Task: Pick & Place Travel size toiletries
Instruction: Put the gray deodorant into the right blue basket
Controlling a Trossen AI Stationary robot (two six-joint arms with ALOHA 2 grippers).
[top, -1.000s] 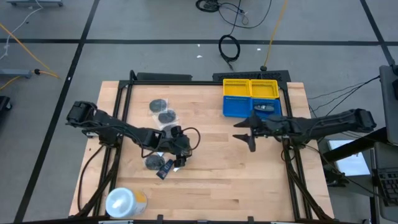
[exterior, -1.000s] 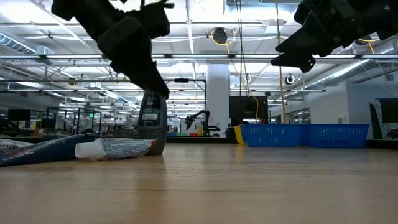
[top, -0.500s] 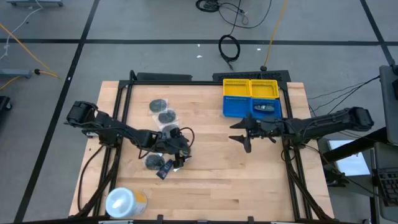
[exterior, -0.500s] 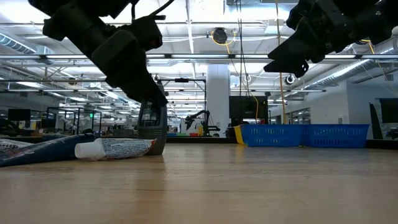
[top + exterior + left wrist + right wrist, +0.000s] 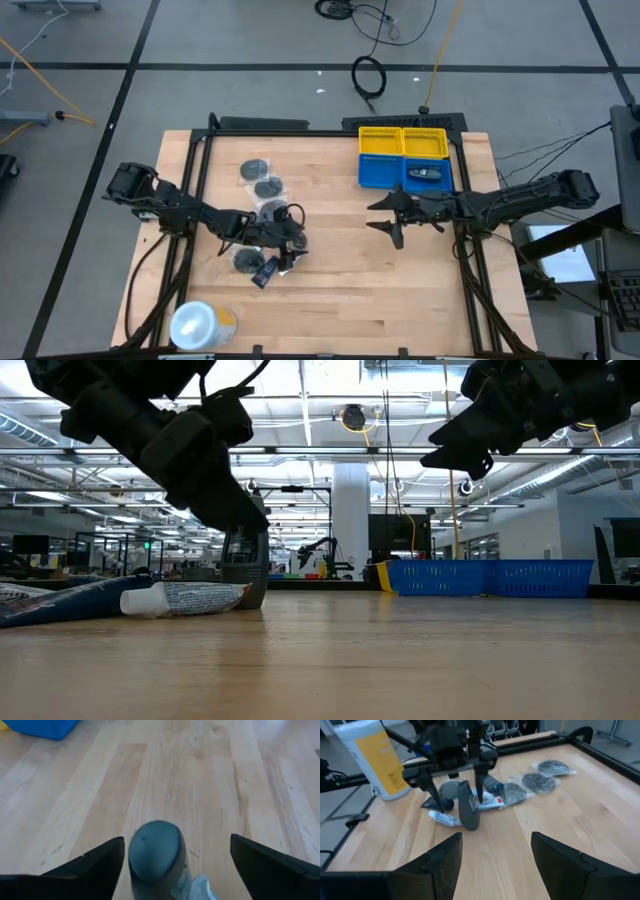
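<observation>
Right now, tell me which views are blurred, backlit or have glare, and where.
Left wrist view: the dark grey bottle between the fingers is soft-edged, the wood beyond it sharper. Low view: ceiling lights behind turn the left gripper and right gripper into near silhouettes; the nearest table wood is blurred. High view: evenly lit; bright sheen on the white-and-yellow roll. Right wrist view: sharp around the toiletries.

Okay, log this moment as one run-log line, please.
left gripper: open, astride upright dark grey bottle | right gripper: open, raised mid-table | blue bin: one item inside
</observation>
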